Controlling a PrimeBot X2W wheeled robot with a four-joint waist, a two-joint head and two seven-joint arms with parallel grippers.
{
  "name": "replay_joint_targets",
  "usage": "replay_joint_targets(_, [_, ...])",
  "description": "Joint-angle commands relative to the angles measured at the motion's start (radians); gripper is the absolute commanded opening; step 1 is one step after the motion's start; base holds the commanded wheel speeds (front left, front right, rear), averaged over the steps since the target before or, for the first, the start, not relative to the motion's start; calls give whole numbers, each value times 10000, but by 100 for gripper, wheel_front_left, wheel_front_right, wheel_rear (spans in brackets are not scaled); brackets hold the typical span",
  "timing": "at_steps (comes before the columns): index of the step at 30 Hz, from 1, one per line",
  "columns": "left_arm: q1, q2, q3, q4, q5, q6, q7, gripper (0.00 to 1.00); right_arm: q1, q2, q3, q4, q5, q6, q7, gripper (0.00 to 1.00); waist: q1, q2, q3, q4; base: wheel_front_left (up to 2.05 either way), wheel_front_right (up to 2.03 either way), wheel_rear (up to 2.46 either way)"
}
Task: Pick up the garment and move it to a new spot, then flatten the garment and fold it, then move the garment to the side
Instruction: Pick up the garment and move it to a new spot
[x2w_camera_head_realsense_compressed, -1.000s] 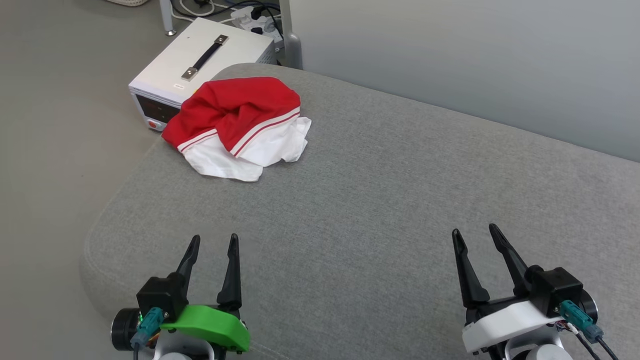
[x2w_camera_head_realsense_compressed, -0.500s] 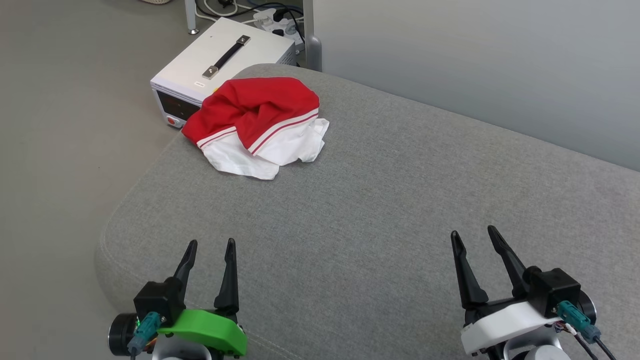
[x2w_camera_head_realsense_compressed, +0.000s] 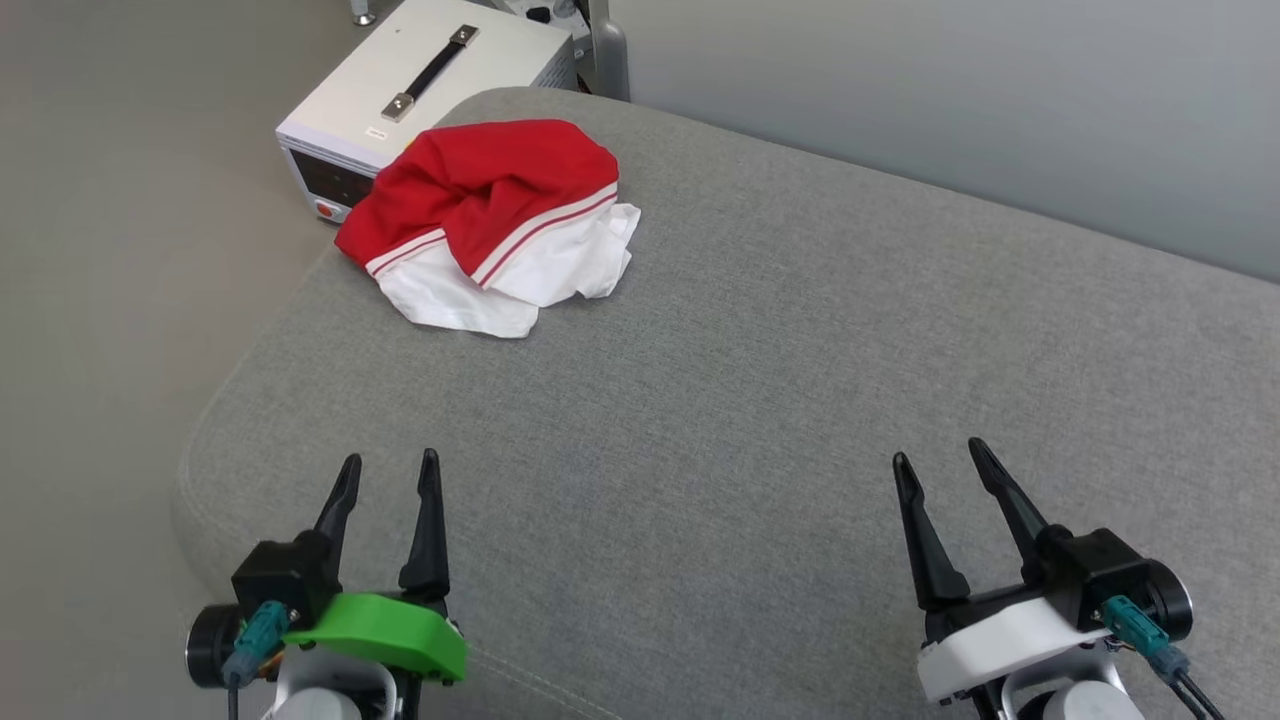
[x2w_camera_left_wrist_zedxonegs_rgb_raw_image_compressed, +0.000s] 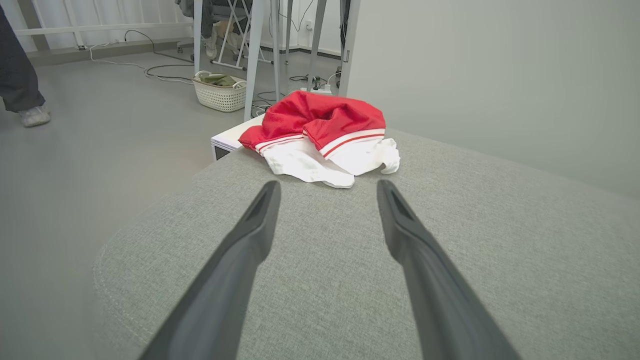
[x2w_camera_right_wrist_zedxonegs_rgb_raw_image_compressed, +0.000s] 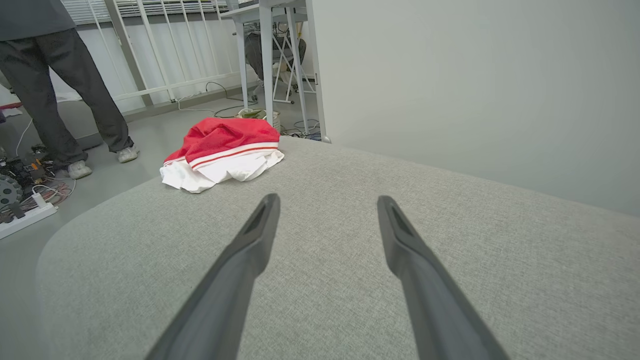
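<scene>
- Our left pincer (x2w_camera_head_realsense_compressed: 390, 458), under its green wrist cover, sits spread and empty over the near corner of the grey woven fabric cushion (x2w_camera_head_realsense_compressed: 760, 340).
- Our right pincer (x2w_camera_head_realsense_compressed: 938, 452), under a white cover, is also parted and holds nothing, well to the right of the left one.
- Ahead of the left pincer, well apart from both, the crumpled red T-shirt with white sleeves and red-white striped trim (x2w_camera_head_realsense_compressed: 480, 195) lies at the cushion's far corner.
- Just beyond the shirt we see a white metal box with a black strap handle (x2w_camera_head_realsense_compressed: 420, 75).
</scene>
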Motion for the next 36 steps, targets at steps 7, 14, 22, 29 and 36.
replay_joint_targets(7, [-1997, 562, -44, 1172, -186, -458, -3, 100, -663, -180, 28, -466, -460, -9, -90, 100, 0, 0, 1814, -979, 0, 0, 0])
replay_joint_targets(14, [-5030, 2238, -1098, 2591, -1413, -543, 2311, 100, -1299, -515, 296, -1024, -613, -9, 53, 100, 0, 0, 3177, -1819, 0, 0, 0])
replay_joint_targets(22, [-7691, 4146, -1934, 3962, -3446, -546, 5932, 100, -1857, -592, 480, -1552, -612, -9, 202, 100, 0, 0, 4335, -2788, 0, 0, 0])
replay_joint_targets(29, [-8871, 5207, -2310, 4841, -4143, -547, 7327, 100, -2049, -484, 600, -1516, -634, -9, 112, 100, 0, 0, 4998, -3429, 0, 0, 0])
replay_joint_targets(36, [-9518, 5607, -2505, 5591, -4743, -547, 8013, 100, -2152, -433, 604, -1474, -714, -9, 23, 100, 0, 0, 5370, -3728, 0, 0, 0])
